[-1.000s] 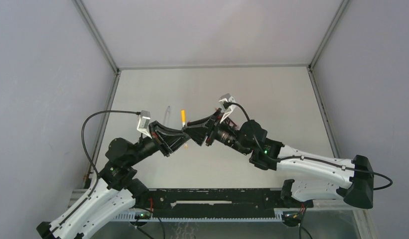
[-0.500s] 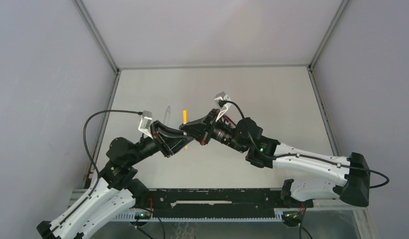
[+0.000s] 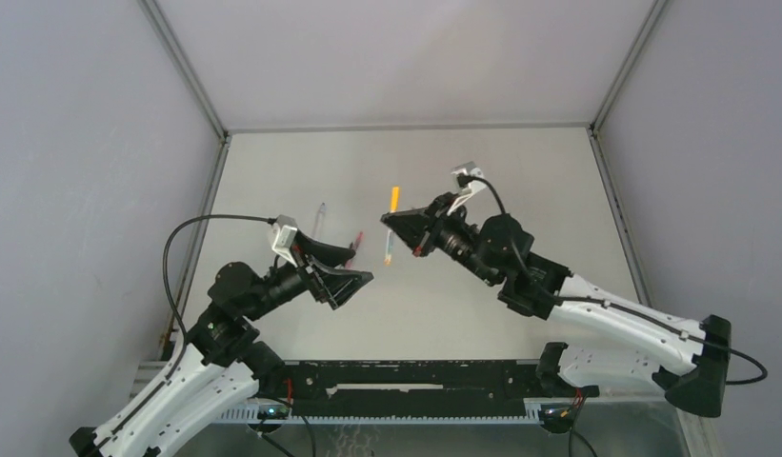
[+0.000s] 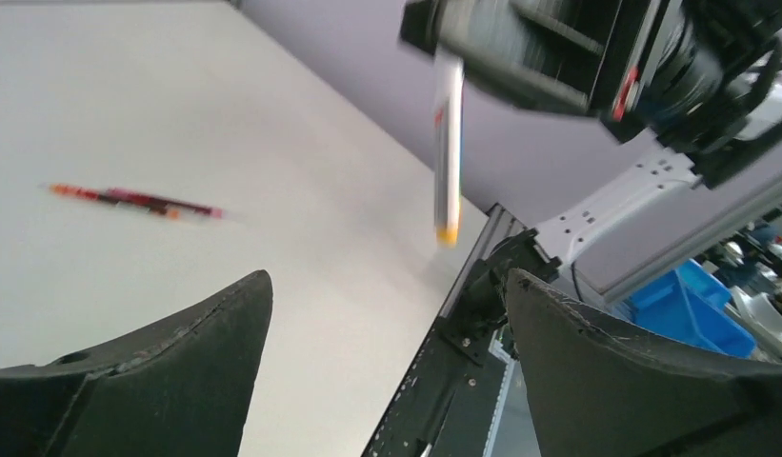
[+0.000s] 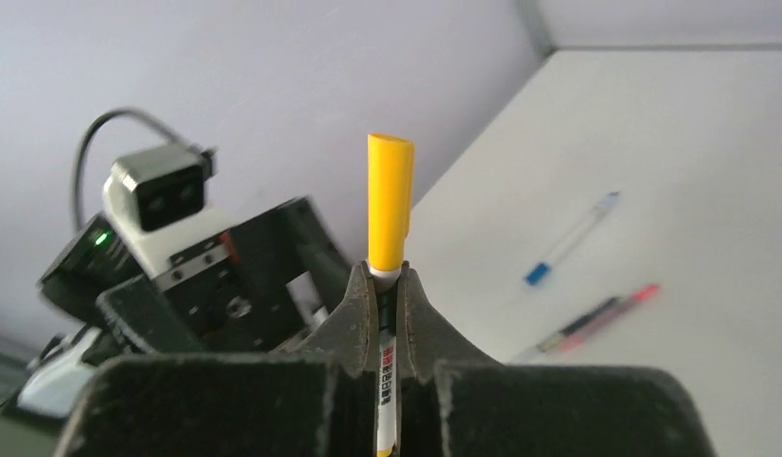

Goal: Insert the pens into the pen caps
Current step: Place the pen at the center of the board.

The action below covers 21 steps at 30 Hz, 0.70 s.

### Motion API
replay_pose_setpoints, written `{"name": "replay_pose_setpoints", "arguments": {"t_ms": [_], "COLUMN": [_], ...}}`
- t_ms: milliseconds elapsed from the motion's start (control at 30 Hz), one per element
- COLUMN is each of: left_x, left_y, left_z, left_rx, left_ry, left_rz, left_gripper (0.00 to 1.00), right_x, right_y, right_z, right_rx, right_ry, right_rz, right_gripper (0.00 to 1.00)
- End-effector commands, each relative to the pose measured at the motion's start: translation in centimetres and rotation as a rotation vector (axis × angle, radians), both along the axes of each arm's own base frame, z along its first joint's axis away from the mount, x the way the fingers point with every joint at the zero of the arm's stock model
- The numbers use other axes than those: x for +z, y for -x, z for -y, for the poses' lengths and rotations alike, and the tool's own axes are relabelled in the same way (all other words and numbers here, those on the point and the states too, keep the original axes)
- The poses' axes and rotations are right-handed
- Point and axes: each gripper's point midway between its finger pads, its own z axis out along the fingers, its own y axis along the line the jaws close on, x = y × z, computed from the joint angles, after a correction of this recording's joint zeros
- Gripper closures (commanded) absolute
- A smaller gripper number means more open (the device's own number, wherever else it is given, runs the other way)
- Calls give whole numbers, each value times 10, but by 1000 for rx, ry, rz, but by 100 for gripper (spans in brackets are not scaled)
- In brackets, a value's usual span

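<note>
My right gripper (image 3: 392, 231) (image 5: 387, 282) is shut on a white-barrelled pen (image 3: 391, 238) (image 5: 384, 381) and holds it upright above the table. A yellow cap (image 3: 394, 198) (image 5: 389, 205) sits on the pen's top end, and an orange tip (image 4: 448, 231) shows at the bottom. My left gripper (image 3: 356, 276) (image 4: 387, 278) is open and empty, below and to the left of that pen. A pen with a blue end (image 3: 321, 217) (image 5: 568, 240) lies on the table. A pink-red pen and a dark one (image 3: 354, 242) (image 4: 134, 200) (image 5: 604, 317) lie together near it.
The table's near edge carries a black rail (image 3: 415, 390) (image 4: 434, 381) between the arm bases. Grey walls close the left, back and right sides. The left arm's wrist camera (image 5: 163, 190) is well to the left of the held pen in the right wrist view.
The left gripper has opened and let go of the pen. The right gripper has shut on the yellow-capped pen and carried it up and to the right.
</note>
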Motion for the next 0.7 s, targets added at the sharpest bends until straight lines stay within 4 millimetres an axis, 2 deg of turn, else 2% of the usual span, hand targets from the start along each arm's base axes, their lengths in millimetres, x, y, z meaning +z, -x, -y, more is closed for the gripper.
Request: {"name": "replay_pose_setpoints", "arguments": {"t_ms": [0,133,300,367,500,667], "left_x": [-4,-19,-23,-23,-24,-22], "left_y": [-14,-22,-19,-19,-17,-11], "left_z": [-24,-38,-40,-41,-41,-42], "left_rx": [155,242,245,250,248,240], "left_ry": [-79,-140,-150,-141,-124,-100], "left_rz": [2,-47,-79,-91,-112,-150], "left_gripper": [2,2,1,1,1,2], "right_x": [-16,-74,-142,-165,-210,-246], "right_y": [-34,-55,-68,-72,-92,-112], "right_z": [59,111,178,191,217,230], "right_rx": [-200,-304,-414,-421,-474,-490], "right_ry": [120,303,550,624,756,846], "right_rz": [-80,-263,-473,-542,-641,-713], "right_gripper": [100,100,100,100,100,98]}}
